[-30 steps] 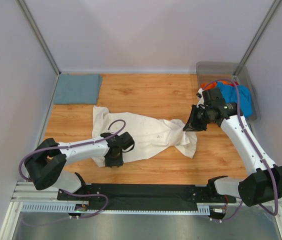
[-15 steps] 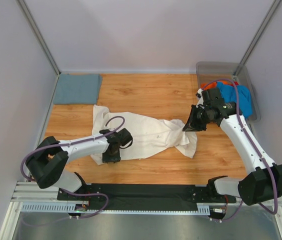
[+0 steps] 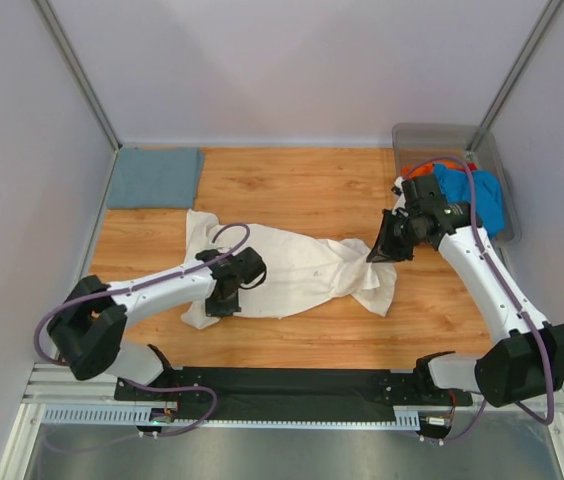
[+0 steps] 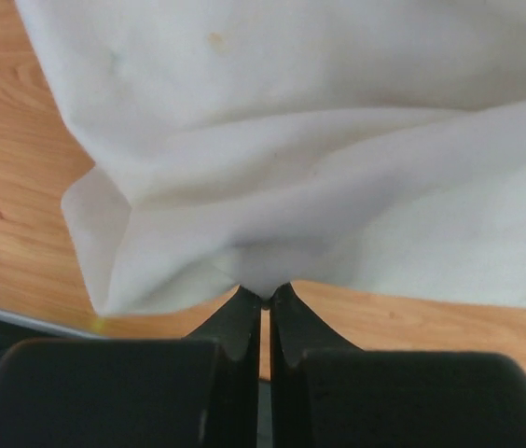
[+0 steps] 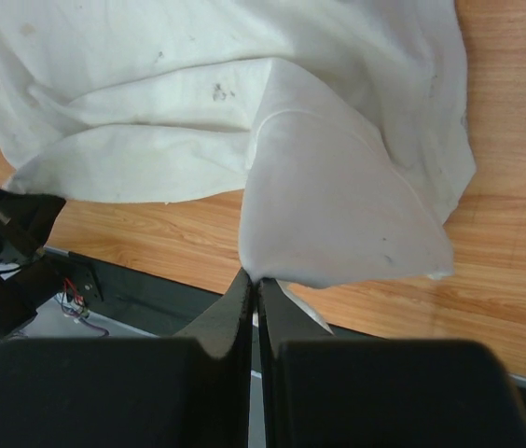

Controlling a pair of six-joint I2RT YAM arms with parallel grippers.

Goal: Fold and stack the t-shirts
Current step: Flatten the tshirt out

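A large cream-white t-shirt (image 3: 302,270) lies crumpled across the middle of the wooden table. My left gripper (image 3: 220,306) is shut on the shirt's near left edge (image 4: 263,271), pinching a fold. My right gripper (image 3: 377,255) is shut on the shirt's right corner (image 5: 338,215) and holds it lifted above the table. A dull grey-blue t-shirt (image 3: 154,177) lies folded at the far left. Bright blue (image 3: 472,195) and orange-red (image 3: 432,168) shirts sit in the bin at the far right.
A clear grey plastic bin (image 3: 442,135) stands at the far right corner. Bare wooden table (image 3: 292,185) lies beyond the shirt. A black strip (image 3: 292,385) and metal rail run along the near edge. Grey walls close both sides.
My left gripper has moved slightly away from the near edge, closing on the shirt's left edge. My right gripper has stayed almost still, holding its corner.
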